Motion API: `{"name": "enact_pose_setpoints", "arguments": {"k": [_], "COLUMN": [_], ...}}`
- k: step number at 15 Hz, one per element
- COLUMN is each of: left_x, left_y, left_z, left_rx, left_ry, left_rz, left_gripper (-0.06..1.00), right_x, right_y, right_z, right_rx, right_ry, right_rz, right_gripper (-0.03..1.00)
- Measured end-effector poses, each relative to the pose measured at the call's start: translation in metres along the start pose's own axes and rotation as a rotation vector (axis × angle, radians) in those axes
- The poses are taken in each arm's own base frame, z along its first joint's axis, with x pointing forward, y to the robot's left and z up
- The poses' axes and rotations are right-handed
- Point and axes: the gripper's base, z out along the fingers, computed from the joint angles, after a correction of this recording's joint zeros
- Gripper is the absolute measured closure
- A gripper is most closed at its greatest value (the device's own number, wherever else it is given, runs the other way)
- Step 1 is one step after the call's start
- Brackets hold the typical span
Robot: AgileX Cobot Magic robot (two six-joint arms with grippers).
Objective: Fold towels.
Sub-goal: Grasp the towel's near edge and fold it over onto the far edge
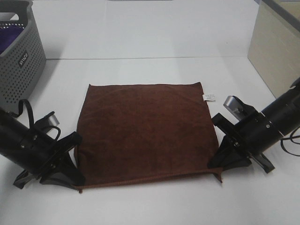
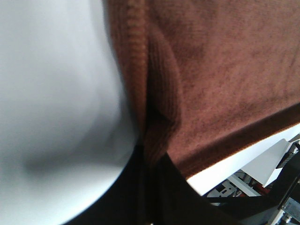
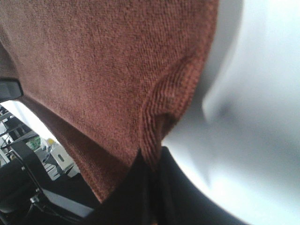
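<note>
A dark brown towel (image 1: 145, 129) lies flat on the white table, with a small white label at its far right corner. My left gripper (image 1: 75, 176) is shut on the towel's near left corner, and the pinched cloth (image 2: 157, 117) bunches between its fingers. My right gripper (image 1: 216, 165) is shut on the near right corner, where the hem (image 3: 161, 110) puckers at the fingers. Both corners sit just above the table.
A grey perforated laundry basket (image 1: 21, 51) with purple cloth inside stands at the far left. A beige box (image 1: 276, 47) stands at the far right. The white table (image 1: 150, 37) stretches beyond the towel.
</note>
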Motion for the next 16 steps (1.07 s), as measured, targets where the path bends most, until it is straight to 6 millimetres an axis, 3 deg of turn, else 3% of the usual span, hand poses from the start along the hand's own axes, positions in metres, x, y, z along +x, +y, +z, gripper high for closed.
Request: {"name": "enact_pose_setpoints", "arguments": {"k": [3,6,11,13,15,16], "left_x": [0.006,0.001,-0.035,-0.056,-0.087,-0.087], "left_y": [0.001,-0.002,-0.028,-0.042,-0.066,-0.066], "left_z": [0.001,-0.001,-0.018,-0.029,-0.051,-0.051], "left_rx": [0.001,0.007,0.036,0.042,0.050,0.050], "left_ry": [0.015,0.007,-0.081,-0.163,-0.310,-0.310], "left_rz": [-0.010,-0.014,0.019,0.050,0.111,0.111], "left_gripper": [0.94,0.94,0.94,0.94,0.94,0.94], "right_x": [0.009,-0.001,-0.038,-0.054,-0.079,-0.079], "right_y": [-0.005,0.000,0.024,0.035,0.059,0.059], "right_z": [0.005,-0.001,-0.029,-0.043,-0.071,-0.071], "right_rx": [0.009,0.007,0.015,0.025,0.037,0.037], "right_ry": [0.013,-0.019,-0.130,-0.201,-0.323,-0.323], "right_rz": [0.032,0.008,-0.113,-0.167,-0.262,-0.262], "right_gripper": [0.97,0.97,0.97,0.97,0.97,0.97]}}
